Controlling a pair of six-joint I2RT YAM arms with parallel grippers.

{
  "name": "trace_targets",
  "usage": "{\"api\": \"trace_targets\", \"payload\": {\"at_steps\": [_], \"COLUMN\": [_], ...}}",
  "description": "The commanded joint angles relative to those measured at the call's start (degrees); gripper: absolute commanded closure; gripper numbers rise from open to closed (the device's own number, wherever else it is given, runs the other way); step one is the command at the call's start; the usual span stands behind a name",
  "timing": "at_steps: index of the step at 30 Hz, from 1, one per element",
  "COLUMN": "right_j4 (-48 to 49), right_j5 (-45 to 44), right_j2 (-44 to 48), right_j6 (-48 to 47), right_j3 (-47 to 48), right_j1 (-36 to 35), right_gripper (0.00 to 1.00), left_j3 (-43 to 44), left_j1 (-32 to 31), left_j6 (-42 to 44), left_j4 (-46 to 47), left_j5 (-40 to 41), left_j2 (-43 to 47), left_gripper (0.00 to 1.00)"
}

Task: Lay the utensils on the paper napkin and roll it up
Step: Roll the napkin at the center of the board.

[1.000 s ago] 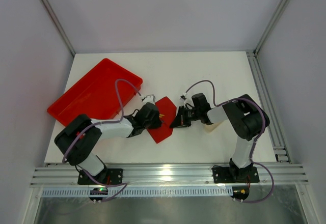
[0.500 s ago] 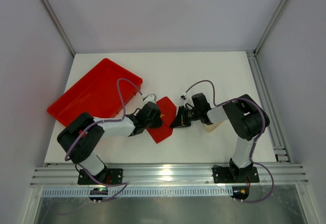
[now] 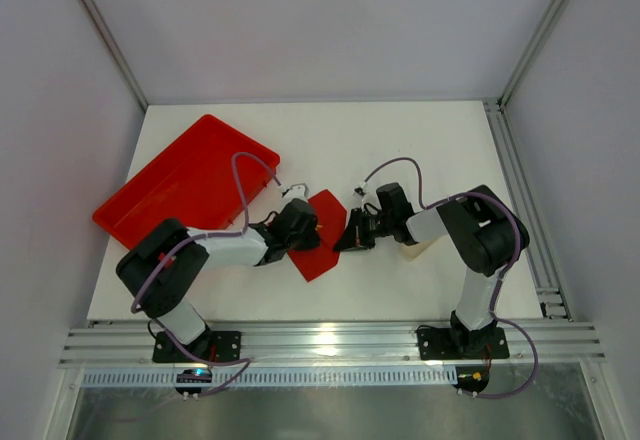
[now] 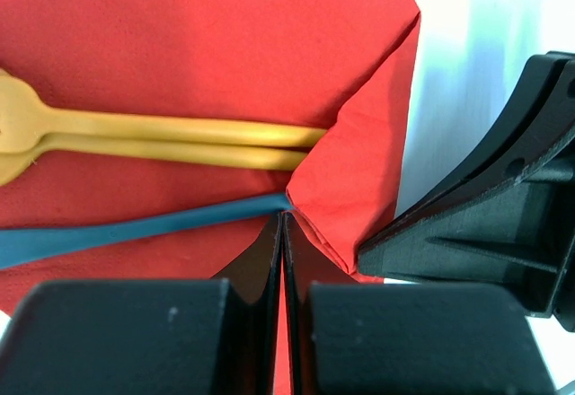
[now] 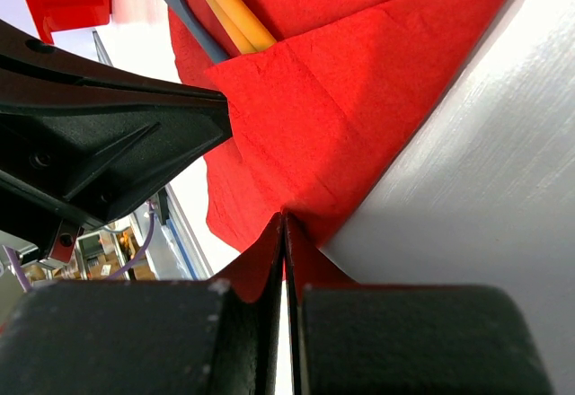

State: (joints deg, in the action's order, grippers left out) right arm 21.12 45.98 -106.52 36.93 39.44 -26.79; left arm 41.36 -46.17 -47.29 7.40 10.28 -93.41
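The red paper napkin point(image 3: 318, 245) lies mid-table between my two grippers. In the left wrist view two tan utensils point(image 4: 180, 135) and a blue-grey one point(image 4: 135, 229) lie side by side on the paper napkin point(image 4: 225, 36), with a napkin flap point(image 4: 359, 188) folded over their ends. My left gripper point(image 4: 283, 217) is shut, its tips pinching that flap's edge. My right gripper point(image 5: 284, 220) is shut on the opposite edge of the paper napkin point(image 5: 359, 99), which puckers at its tips. The utensils point(image 5: 229, 9) stick out from under the fold. From above, the left gripper point(image 3: 305, 225) and right gripper point(image 3: 350, 235) nearly face each other.
A large red plastic tray point(image 3: 180, 182) sits at the back left, behind the left arm. A pale object point(image 3: 412, 251) lies under the right forearm. The metal frame rail point(image 3: 520, 200) runs along the table's right edge.
The left arm's elbow has shifted slightly to the right. Both grippers and the napkin stay about where they were.
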Motion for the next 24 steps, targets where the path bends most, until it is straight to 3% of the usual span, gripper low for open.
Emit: {"api": "trace_targets", "payload": {"at_steps": [1,17,24], "right_j4": [-0.91,-1.7,-1.96], "right_j5": [-3.35,-3.52,-3.35], "right_j2": [-0.8,-0.8,-0.71], "right_j6": [-2.39,-2.82,-2.83], "right_j3": [0.37,0.55,0.9], "right_j1": [0.07,0.15,0.07], "right_gripper": [0.96,0.96,0.96], "left_j3": [2.49,5.13,1.71], "left_j1": [0.2,0.47,0.47], "left_j6": [1.85,4.05,3.43], "left_j4": [1.21,-2.83,-1.6], "left_j5": [2.28,5.01,4.83], "left_j2": [-0.81,-1.78,1.9], "left_gripper": [1.0,1.0,1.0]}}
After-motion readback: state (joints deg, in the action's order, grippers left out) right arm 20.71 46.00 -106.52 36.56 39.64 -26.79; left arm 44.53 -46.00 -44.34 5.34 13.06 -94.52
